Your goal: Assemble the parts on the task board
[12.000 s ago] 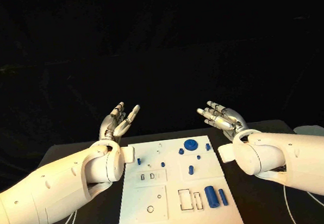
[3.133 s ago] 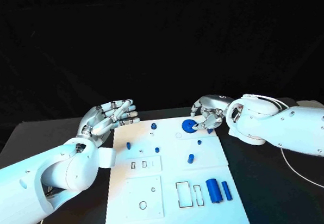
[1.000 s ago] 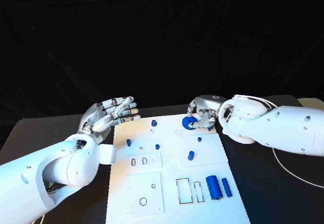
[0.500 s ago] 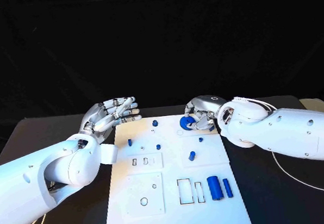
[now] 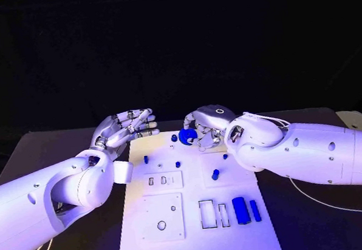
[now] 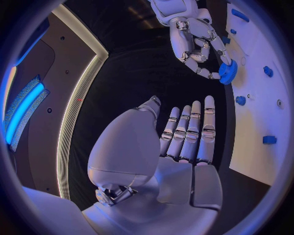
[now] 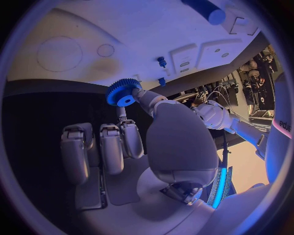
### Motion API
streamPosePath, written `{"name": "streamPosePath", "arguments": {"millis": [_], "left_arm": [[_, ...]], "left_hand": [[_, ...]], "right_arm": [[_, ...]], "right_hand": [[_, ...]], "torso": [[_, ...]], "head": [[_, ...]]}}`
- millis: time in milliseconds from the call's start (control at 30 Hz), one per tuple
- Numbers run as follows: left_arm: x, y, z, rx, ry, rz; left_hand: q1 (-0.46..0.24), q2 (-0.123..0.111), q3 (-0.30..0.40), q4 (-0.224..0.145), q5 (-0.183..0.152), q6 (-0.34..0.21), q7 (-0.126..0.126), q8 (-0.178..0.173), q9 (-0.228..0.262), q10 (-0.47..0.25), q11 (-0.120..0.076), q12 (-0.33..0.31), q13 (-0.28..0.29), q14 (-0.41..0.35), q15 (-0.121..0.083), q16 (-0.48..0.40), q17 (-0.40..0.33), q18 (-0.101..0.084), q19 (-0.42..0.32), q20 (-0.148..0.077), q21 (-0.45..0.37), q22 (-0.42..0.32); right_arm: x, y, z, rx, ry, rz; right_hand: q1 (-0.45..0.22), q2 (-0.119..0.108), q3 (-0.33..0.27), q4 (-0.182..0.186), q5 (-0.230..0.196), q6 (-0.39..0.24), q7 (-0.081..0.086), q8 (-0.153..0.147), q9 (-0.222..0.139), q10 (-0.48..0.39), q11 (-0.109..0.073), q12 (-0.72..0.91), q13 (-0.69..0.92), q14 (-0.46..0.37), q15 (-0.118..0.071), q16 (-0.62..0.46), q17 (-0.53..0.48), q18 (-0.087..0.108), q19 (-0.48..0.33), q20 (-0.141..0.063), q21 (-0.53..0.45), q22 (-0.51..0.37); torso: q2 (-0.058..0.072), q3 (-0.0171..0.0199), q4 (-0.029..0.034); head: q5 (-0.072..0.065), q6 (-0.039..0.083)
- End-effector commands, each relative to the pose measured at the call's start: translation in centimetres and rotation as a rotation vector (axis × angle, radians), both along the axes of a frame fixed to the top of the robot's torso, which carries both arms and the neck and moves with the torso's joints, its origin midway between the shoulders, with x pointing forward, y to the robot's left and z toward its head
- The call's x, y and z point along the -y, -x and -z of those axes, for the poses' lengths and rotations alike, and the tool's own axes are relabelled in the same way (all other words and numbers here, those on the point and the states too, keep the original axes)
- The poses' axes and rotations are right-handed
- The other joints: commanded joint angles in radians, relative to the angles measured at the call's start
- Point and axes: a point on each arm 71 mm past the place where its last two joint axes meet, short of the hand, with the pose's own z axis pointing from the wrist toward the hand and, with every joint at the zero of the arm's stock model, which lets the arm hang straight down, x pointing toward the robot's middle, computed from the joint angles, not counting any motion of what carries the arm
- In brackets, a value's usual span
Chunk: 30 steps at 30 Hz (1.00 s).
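In right hand (image 5: 201, 129): blue gear (image 5: 188, 137).

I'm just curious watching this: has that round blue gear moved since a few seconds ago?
Yes. The right hand pinches the blue gear and has carried it across the task board toward the left hand, away from the board's right edge.

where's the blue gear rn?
The blue gear is pinched in the right hand, lifted above the far end of the task board, across from the left hand; the right wrist view shows it clear of the board.
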Motion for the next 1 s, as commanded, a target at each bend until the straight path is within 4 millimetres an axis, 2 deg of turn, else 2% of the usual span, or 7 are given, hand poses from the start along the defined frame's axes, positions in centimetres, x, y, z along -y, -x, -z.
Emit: {"name": "streamPosePath", "arguments": {"millis": [33, 367, 500, 733, 1000], "left_arm": [[0.2, 0.0, -0.2, 0.01, 0.01, 0.015], [0.3, 0.0, -0.1, 0.011, 0.01, 0.015], [0.3, -0.1, -0.1, 0.012, 0.01, 0.013], [0.3, -0.1, -0.2, 0.013, 0.009, 0.011], [0.3, -0.1, -0.2, 0.013, 0.01, 0.012]], "left_hand": [[0.006, -0.003, 0.004, 0.001, 0.002, -0.003, 0.052, -0.004, -0.001, 0.001, 0.006, -0.003, 0.0, -0.006, 0.003, -0.002, 0.002, 0.014, 0.009, -0.001, -0.005, -0.001], [0.006, -0.003, 0.004, 0.001, 0.002, -0.003, 0.052, -0.004, -0.001, 0.001, 0.006, -0.003, 0.0, -0.006, 0.003, -0.002, 0.002, 0.014, 0.009, -0.001, -0.005, -0.001], [0.007, -0.003, 0.005, 0.0, 0.002, -0.002, 0.051, -0.004, -0.001, 0.002, 0.005, -0.004, 0.0, -0.007, 0.003, -0.003, 0.002, 0.014, 0.01, -0.001, -0.005, -0.002], [0.007, -0.003, 0.005, 0.0, 0.002, -0.002, 0.051, -0.004, -0.001, 0.002, 0.005, -0.004, 0.0, -0.007, 0.003, -0.003, 0.002, 0.014, 0.01, -0.001, -0.005, -0.002], [0.007, -0.003, 0.005, 0.0, 0.002, -0.002, 0.051, -0.004, -0.001, 0.002, 0.005, -0.004, 0.0, -0.007, 0.003, -0.003, 0.002, 0.014, 0.01, -0.001, -0.005, -0.002]], "right_arm": [[-0.9, -0.1, 0.0, 0.059, 0.012, -0.008], [-3.5, -0.2, 1.7, 0.034, 0.019, -0.035], [-4.2, -0.2, 2.3, 0.021, 0.023, -0.042], [-4.9, -0.3, 2.8, 0.011, 0.029, -0.042], [-5.2, -0.7, 3.2, 0.001, 0.043, -0.035]], "right_hand": [[0.002, 0.009, 0.004, -0.002, 0.002, 0.049, -0.035, 0.007, 0.012, 0.008, 0.0, 0.007, 0.093, 0.086, -0.005, 0.007, 0.165, -0.017, 0.09, -0.004, 0.006, 0.246], [0.0, 0.009, 0.006, -0.002, 0.001, 0.048, -0.034, 0.005, 0.012, 0.008, 0.0, 0.006, 0.093, 0.086, -0.006, 0.007, 0.166, -0.017, 0.091, -0.004, 0.007, 0.246], [0.0, 0.008, 0.006, -0.002, 0.001, 0.048, -0.034, 0.005, 0.012, 0.008, 0.0, 0.006, 0.093, 0.086, -0.006, 0.007, 0.166, -0.017, 0.091, -0.005, 0.007, 0.246], [-0.001, 0.008, 0.006, -0.002, 0.001, 0.048, -0.034, 0.004, 0.012, 0.008, 0.0, 0.006, 0.093, 0.086, -0.006, 0.007, 0.166, -0.017, 0.09, -0.005, 0.006, 0.245], [-0.01, 0.003, 0.008, -0.002, -0.001, 0.044, -0.032, -0.004, 0.01, 0.006, 0.001, 0.003, 0.09, 0.086, -0.005, 0.007, 0.166, -0.017, 0.09, -0.005, 0.006, 0.245]], "torso": [[0.001, 0.0001, 0.0005], [0.002, 0.0001, 0.0032], [0.001, 0.0006, 0.0003], [0.001, 0.0013, -0.0013], [0.001, 0.0013, 0.0005]], "head": [[0.002, -0.001], [0.003, -0.002], [0.007, -0.005], [0.009, -0.004], [0.009, -0.003]]}}
